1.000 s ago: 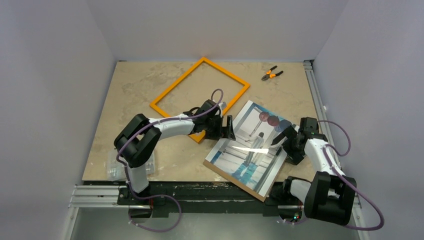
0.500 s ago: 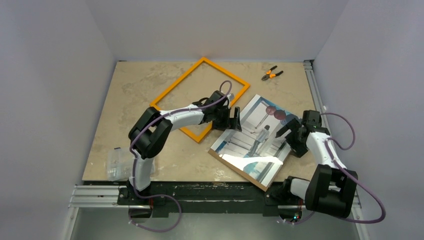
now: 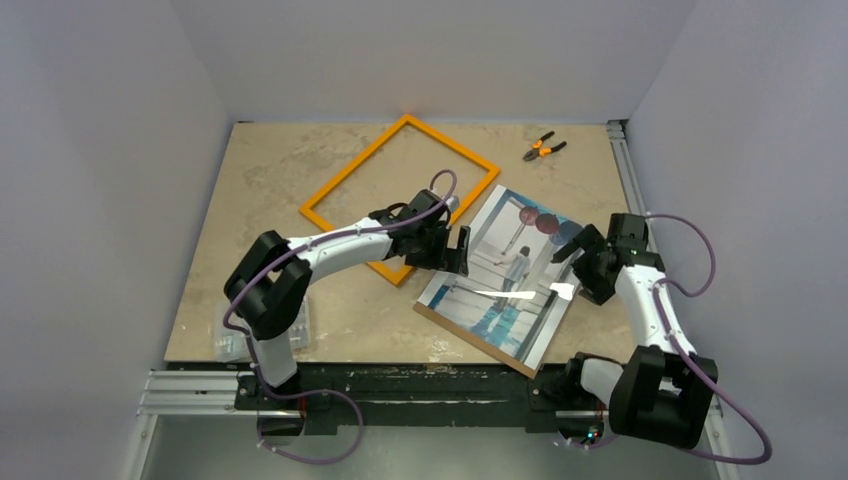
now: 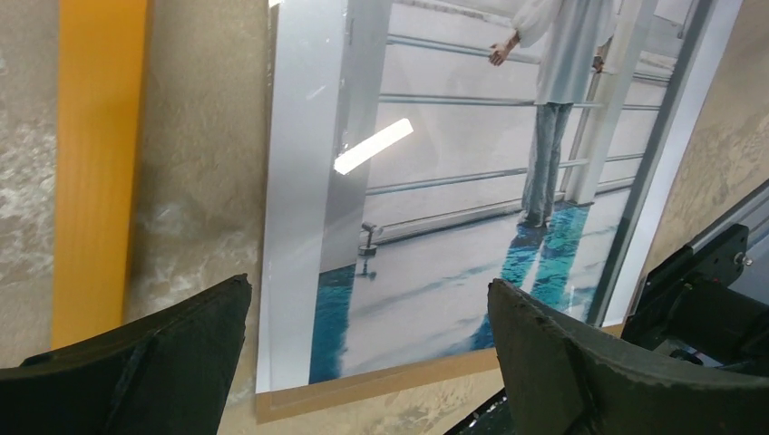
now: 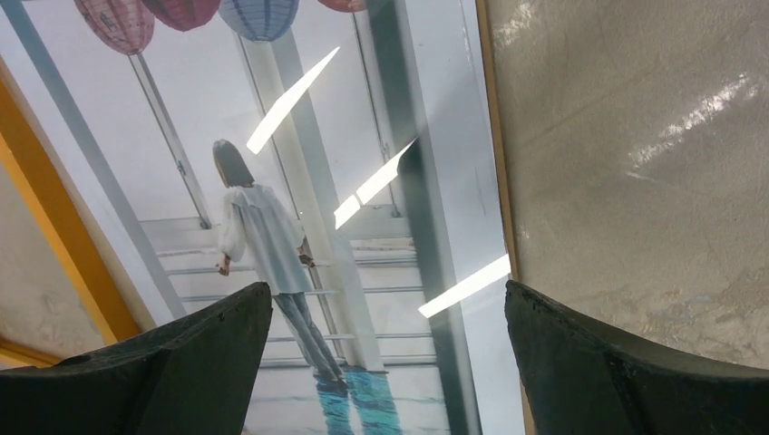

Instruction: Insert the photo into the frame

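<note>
table (image 3: pixel 250 180): pale marbled top, seen under both sets of jaws.
frame (image 3: pixel 355 163): flat on the top, one orange rail just left of the left gripper (image 3: pixel 458 250) jaws.
backing board (image 3: pixel 470 345): flat, carrying the photo (image 3: pixel 510 270), between the left jaws and the right gripper (image 3: pixel 572 252) jaws.
pliers (image 3: pixel 543 148): well beyond the right jaws.
clear plastic packet (image 3: pixel 232 328): near-left edge, well apart from both.

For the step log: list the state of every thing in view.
photo: flat, face up on the backing board, outside the frame
frame: flat on the table, empty
backing board: under the photo
pliers: lying by the table's far edge
left gripper: open, empty, above the photo
right gripper: open, empty, above the photo
</note>
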`<state>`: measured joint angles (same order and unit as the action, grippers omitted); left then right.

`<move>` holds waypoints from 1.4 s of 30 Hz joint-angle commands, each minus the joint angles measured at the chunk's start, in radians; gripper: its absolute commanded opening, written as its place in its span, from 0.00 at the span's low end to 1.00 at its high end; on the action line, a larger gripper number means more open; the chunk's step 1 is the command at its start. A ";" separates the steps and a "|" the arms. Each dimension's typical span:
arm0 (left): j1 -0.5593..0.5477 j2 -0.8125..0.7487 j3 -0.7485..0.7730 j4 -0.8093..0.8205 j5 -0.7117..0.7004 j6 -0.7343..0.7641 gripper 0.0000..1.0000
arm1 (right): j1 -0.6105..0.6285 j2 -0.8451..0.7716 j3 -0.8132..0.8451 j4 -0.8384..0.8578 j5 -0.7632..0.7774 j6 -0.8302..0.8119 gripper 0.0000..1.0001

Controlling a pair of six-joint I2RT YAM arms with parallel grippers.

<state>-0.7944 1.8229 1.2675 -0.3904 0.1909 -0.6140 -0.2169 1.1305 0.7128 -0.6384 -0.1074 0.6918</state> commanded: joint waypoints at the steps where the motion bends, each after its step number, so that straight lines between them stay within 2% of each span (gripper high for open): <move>1: 0.001 -0.063 -0.076 -0.022 -0.065 0.026 1.00 | 0.005 -0.044 -0.046 -0.043 -0.008 -0.006 0.99; 11: 0.001 -0.022 -0.112 -0.008 -0.078 0.025 1.00 | 0.005 -0.080 -0.154 -0.062 0.011 0.002 0.99; 19: 0.002 0.004 -0.131 0.080 0.041 -0.008 0.97 | 0.005 -0.009 -0.216 0.008 -0.025 0.013 0.98; 26: 0.002 0.044 -0.112 0.140 0.112 -0.048 0.94 | 0.005 0.025 -0.234 0.103 -0.116 0.037 0.98; 31: 0.003 0.089 -0.068 0.177 0.171 -0.065 0.93 | 0.004 0.053 -0.206 0.159 -0.191 0.067 0.98; 42: 0.007 0.192 0.033 0.246 0.282 -0.112 0.91 | -0.001 0.166 -0.017 0.145 -0.171 0.063 0.98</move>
<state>-0.7517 1.9415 1.2694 -0.2474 0.3187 -0.6704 -0.2306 1.2507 0.6315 -0.5671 -0.1764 0.7177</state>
